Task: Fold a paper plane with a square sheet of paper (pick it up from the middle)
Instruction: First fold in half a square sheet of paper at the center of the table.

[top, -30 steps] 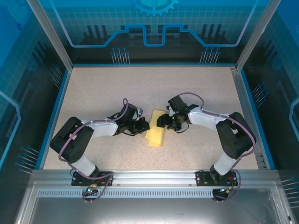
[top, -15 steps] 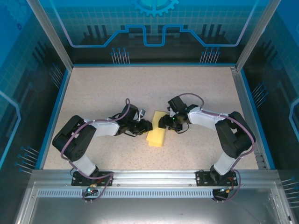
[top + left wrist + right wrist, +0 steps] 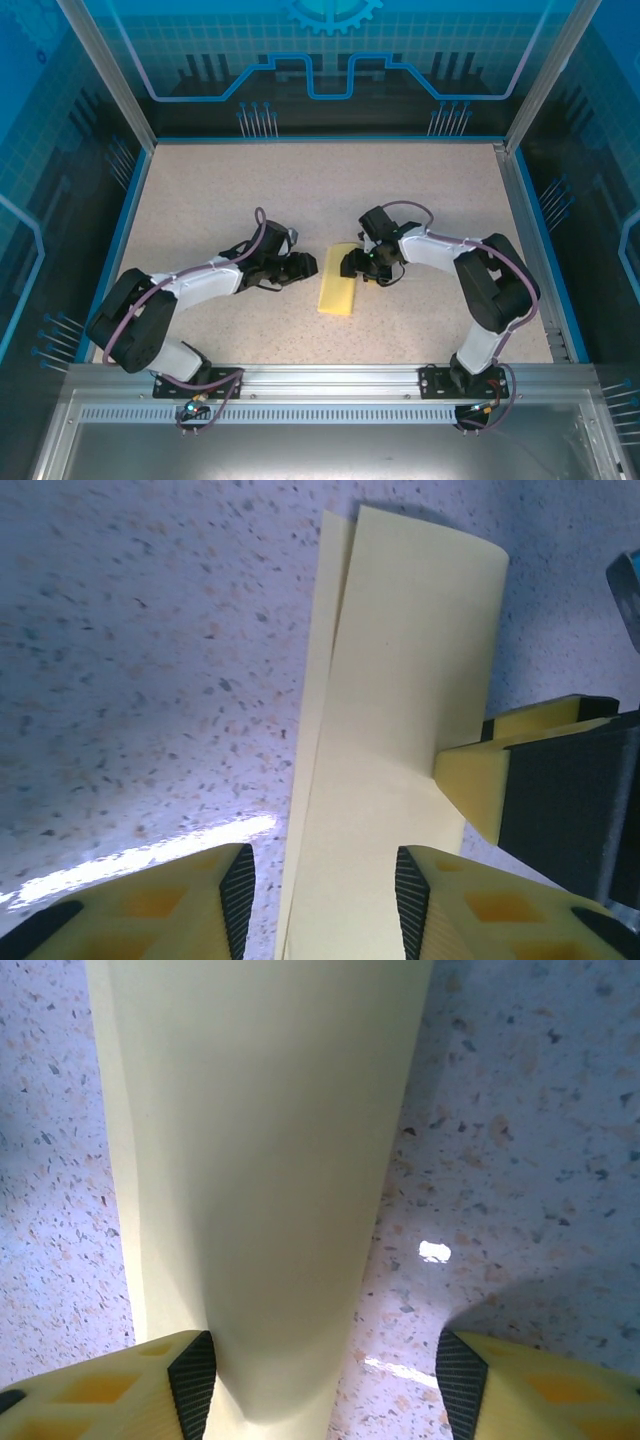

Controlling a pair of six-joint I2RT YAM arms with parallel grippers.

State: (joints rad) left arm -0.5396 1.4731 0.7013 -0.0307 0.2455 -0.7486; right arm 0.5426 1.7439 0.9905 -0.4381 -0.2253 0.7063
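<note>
The left gripper (image 3: 304, 267) stands just beside the left edge of the paper, its jaws apart and pinching nothing. The square sheet of paper (image 3: 337, 281) lies on the table (image 3: 230, 190) between the 2 grippers, folded into 1 long narrow strip with a loose upper flap. The right gripper (image 3: 349, 266) is released too, with 1 finger on top of the strip. I judge the step in hand is creasing this fold. The next move calls for pressing the flap flat without sliding the strip.
</note>
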